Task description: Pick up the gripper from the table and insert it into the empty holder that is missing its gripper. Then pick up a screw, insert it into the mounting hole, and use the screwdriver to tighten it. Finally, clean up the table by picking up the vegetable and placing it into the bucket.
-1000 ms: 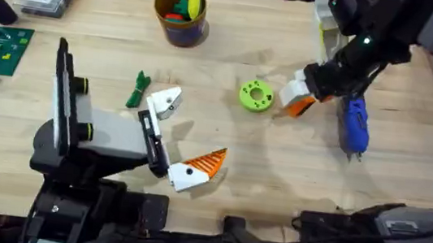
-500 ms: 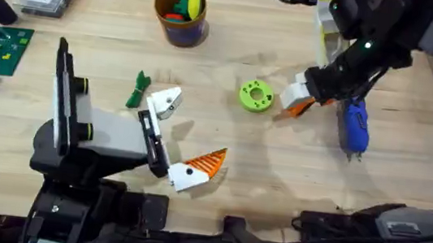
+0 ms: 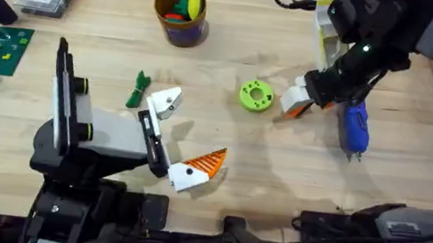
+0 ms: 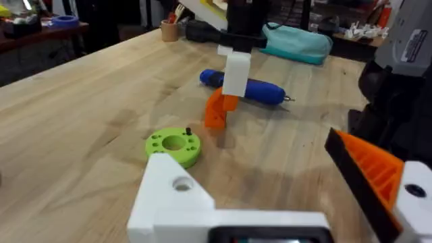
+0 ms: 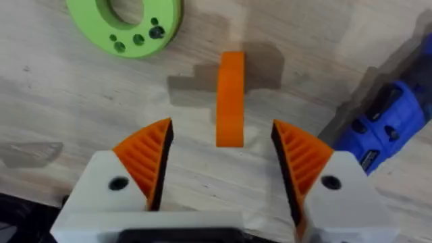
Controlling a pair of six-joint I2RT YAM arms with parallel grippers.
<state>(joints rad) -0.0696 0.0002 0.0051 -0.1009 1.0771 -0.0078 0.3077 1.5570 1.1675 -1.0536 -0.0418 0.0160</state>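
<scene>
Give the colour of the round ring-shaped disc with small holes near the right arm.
Bright green disc, clearest in the right wrist view.

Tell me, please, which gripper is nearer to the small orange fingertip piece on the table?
The right gripper: it hangs directly over the orange fingertip piece, open fingers either side. The left gripper is held above the table well across from it, beyond the green disc.

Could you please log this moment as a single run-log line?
step: grasp approach | right hand: open, straddling orange fingertip on table | left hand: idle, holder empty | screwdriver: untouched
</scene>
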